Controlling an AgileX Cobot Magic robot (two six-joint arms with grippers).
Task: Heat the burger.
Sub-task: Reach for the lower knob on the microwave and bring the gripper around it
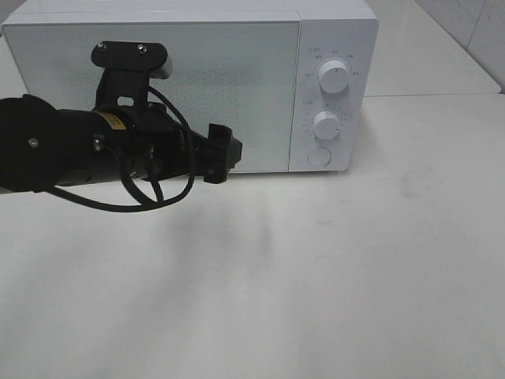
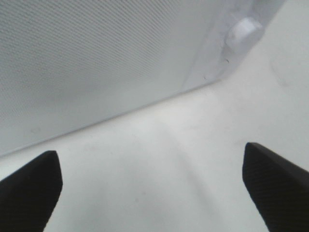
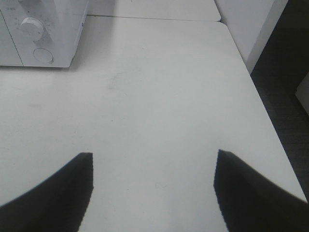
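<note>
My left arm (image 1: 55, 146) is a thick, matt black tube. Thin black cables (image 1: 110, 208) loop below it, and a small yellow label (image 1: 110, 120) sits on top. The black camera bracket (image 1: 130, 61) has two silver screws (image 1: 100, 49). My left fingers (image 2: 29, 191) are black with a fine grid texture — my right fingers (image 3: 251, 198) look plain dark.

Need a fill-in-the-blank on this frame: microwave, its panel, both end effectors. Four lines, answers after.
1. The door of the microwave is ____.
2. Its panel has ____ round knobs above a round button.
3. The left end effector faces the microwave with its jaws ____.
4. The right end effector, over the table, holds ____.
Missing words: closed; two; open; nothing.
</note>
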